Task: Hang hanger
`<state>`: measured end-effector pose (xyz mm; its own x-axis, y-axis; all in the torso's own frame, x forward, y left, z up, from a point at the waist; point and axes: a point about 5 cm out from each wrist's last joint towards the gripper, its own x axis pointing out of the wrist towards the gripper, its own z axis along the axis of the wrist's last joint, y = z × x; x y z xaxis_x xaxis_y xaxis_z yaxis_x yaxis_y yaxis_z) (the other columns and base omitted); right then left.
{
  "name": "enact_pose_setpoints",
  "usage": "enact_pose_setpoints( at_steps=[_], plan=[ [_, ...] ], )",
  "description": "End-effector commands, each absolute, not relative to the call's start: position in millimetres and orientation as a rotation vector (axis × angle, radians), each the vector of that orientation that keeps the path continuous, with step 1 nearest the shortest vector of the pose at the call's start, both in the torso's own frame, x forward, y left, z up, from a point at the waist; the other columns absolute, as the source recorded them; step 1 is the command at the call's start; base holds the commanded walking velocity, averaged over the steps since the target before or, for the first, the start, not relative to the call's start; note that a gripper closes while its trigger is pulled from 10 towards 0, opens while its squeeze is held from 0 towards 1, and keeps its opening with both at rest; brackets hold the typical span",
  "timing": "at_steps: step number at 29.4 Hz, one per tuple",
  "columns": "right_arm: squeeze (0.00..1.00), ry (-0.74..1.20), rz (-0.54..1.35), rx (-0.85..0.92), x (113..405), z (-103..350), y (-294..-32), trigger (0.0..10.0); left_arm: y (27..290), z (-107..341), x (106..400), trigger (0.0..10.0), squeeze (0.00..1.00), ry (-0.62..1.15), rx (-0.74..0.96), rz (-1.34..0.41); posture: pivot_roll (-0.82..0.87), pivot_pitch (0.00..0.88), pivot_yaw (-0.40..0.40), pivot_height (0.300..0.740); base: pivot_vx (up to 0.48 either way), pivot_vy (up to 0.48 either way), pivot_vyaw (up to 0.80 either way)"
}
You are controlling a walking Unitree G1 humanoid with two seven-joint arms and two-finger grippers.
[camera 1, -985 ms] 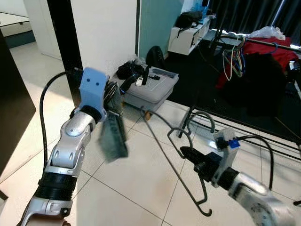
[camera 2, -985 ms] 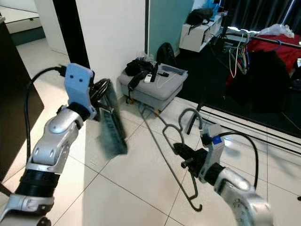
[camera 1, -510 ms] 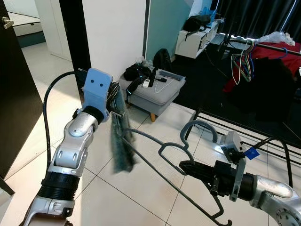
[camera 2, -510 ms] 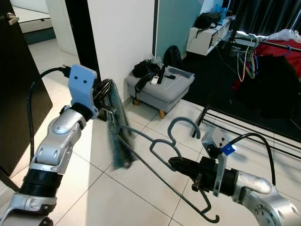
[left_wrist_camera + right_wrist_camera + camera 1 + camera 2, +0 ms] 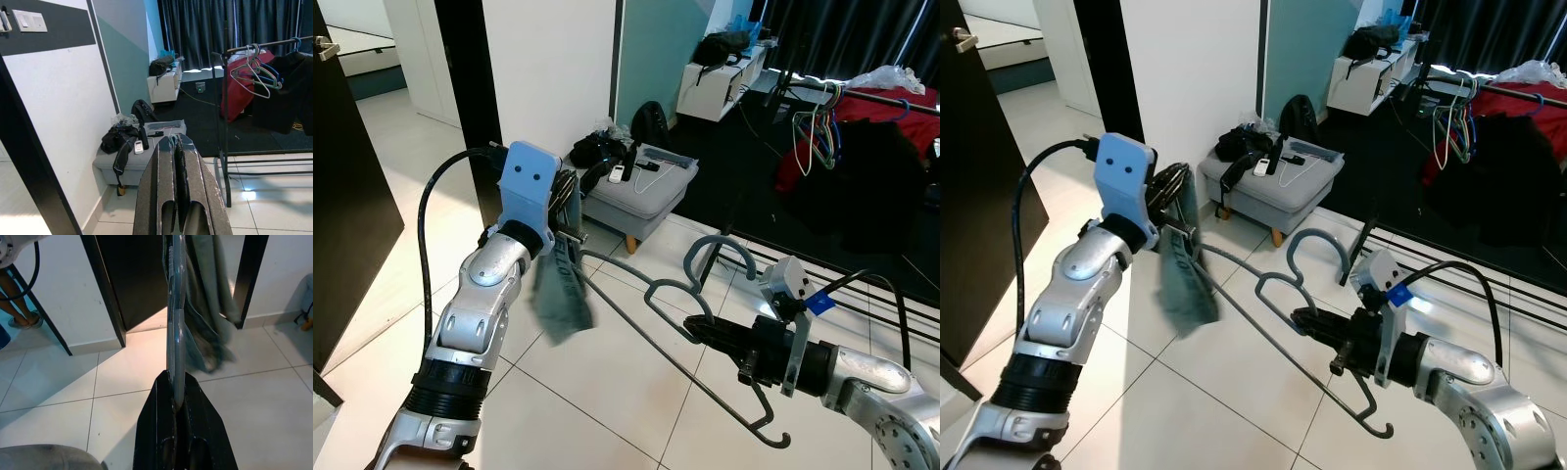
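Glossy pale floor tiles (image 5: 607,392) with dark grout lines carry the scene. At the far right a black metal clothes rack (image 5: 842,93) bears red and dark garments and several thin wire hangers; near the white wall corner stands a grey padded stool (image 5: 641,191) on short wooden legs, topped with black cables and small devices.

Left arm, silver with a blue plastic wrist block, raised at mid-left; left gripper (image 5: 570,201), black fingers pressed together on the upper edge of a limp teal-grey cloth (image 5: 563,299), which hangs down blurred.

Right arm, low at right; right gripper (image 5: 697,330), fingers clamped narrowly on the hanger (image 5: 636,304). The hanger is a slim grey rod of rounded section: its long axis runs diagonally from the left gripper down to a small end hook near the right forearm, its curved top hook (image 5: 720,250) rising toward the rack.
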<state>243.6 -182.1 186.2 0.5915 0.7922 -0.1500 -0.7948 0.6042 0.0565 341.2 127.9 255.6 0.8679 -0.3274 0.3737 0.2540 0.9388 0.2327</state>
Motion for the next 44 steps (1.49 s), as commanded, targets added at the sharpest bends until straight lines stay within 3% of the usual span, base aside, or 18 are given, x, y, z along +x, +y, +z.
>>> enact_pose_setpoints(
  at_steps=[1,8,11,22,24,28,38,41,44],
  plan=[
    [0.00,0.151,0.916,-0.006,244,189,-185,10.0,125,260,340,10.0,0.00,-0.434,0.172,-0.316,-0.02,0.036,-0.041,0.740,0.000,0.000,0.00],
    [0.00,0.175,0.885,-0.049,247,185,-187,10.0,120,262,339,10.0,0.00,-0.441,0.162,-0.326,-0.02,0.037,-0.041,0.740,0.000,0.000,0.00],
    [0.00,0.162,0.638,-0.084,272,187,-203,10.0,115,265,336,10.0,0.00,-0.450,0.146,-0.337,-0.02,0.039,-0.042,0.740,0.000,0.000,0.00],
    [0.00,0.135,0.220,-0.014,300,192,-248,10.0,126,268,336,10.0,0.00,-0.447,0.139,-0.301,-0.01,0.040,-0.046,0.740,0.000,0.000,0.00],
    [0.00,0.135,0.220,-0.014,300,192,-248,10.0,126,268,336,10.0,0.00,-0.447,0.139,-0.301,-0.01,0.040,-0.046,0.740,0.000,0.000,0.00],
    [0.00,-0.009,0.233,0.236,305,213,-246,10.0,115,263,334,10.0,0.00,-0.432,0.125,-0.334,-0.01,0.040,-0.045,0.740,0.000,0.000,0.00],
    [0.00,-0.095,0.233,0.666,321,228,-234,10.0,78,252,323,10.0,0.00,-0.407,0.083,-0.449,-0.01,0.038,-0.046,0.740,0.000,0.000,0.00],
    [0.00,0.009,0.413,0.542,318,224,-207,10.0,66,247,319,10.0,0.00,-0.400,0.101,-0.489,-0.01,0.039,-0.046,0.740,0.000,0.000,0.00],
    [0.00,0.049,0.488,0.444,313,221,-199,10.0,65,246,319,10.0,0.00,-0.399,0.113,-0.493,-0.01,0.038,-0.047,0.740,0.000,0.000,0.00]
  ],
)
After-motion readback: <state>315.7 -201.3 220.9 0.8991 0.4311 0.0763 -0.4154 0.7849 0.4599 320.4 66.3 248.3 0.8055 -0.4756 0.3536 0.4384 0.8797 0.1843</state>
